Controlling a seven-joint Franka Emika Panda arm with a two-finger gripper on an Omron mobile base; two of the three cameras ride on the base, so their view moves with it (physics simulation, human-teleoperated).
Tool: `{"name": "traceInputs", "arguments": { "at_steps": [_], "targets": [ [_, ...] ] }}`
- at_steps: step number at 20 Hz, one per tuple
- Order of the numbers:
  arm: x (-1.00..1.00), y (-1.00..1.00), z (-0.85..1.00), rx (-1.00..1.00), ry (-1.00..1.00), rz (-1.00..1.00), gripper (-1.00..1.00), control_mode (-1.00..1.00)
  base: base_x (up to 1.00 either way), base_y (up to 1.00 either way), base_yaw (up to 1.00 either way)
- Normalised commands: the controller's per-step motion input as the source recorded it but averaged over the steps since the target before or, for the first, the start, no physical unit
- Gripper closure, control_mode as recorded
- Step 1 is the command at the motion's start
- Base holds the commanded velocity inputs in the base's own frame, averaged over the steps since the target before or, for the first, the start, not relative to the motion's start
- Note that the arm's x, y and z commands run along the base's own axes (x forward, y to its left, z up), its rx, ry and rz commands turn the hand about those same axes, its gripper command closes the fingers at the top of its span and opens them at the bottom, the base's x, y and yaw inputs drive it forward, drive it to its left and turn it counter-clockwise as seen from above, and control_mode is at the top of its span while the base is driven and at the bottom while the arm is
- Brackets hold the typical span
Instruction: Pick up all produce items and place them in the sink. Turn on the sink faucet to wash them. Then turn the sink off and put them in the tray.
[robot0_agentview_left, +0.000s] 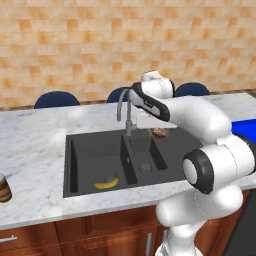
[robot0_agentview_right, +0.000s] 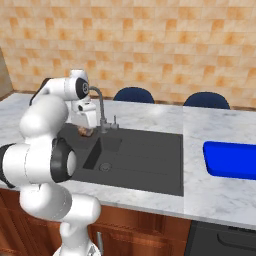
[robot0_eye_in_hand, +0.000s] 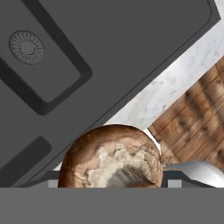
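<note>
jaws closed around round mottled brown mushroom (robot0_eye_in_hand: 111, 157) at bottom centre of hand view, above dark grey double-basin sink (robot0_agentview_left: 95, 152); curved yellow banana (robot0_agentview_left: 106, 183) lying in left basin, lower left

You have a matt dark grey sink (robot0_agentview_left: 90, 155) with a ribbed round metal drain (robot0_eye_in_hand: 27, 47), set in a polished white marble counter (robot0_agentview_left: 35, 150). The faucet (robot0_agentview_left: 126, 107) reads as dull brushed metal. The banana (robot0_agentview_left: 107, 183) looks smooth and waxy; the brown mushroom (robot0_eye_in_hand: 111, 157) is mottled and rough, with pale patches. The tray (robot0_agentview_right: 230, 160) at the right is glossy blue plastic. The cabinets (robot0_agentview_left: 100, 232) are varnished reddish wood, and the far wall (robot0_agentview_left: 75, 45) is matt tan tile.
</note>
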Motion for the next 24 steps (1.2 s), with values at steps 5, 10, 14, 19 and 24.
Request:
{"name": "traceInputs", "arguments": {
  "at_steps": [5,10,14,19,24],
  "targets": [
    [-0.15,1.0,0.0,-0.04,-0.03,0.01,1.0,-1.0,0.0,0.0,0.0],
    [-0.02,1.0,0.0,-0.07,-0.02,0.0,1.0,-1.0,0.0,0.0,0.0],
    [0.25,1.0,0.0,-0.05,0.0,0.0,1.0,-1.0,0.0,0.0,0.0],
    [0.27,0.35,-0.11,-0.02,0.01,0.0,1.0,-1.0,0.0,0.0,0.0],
    [0.25,0.0,-0.25,0.0,0.0,0.02,1.0,-1.0,0.0,0.0,0.0]
  ]
}}
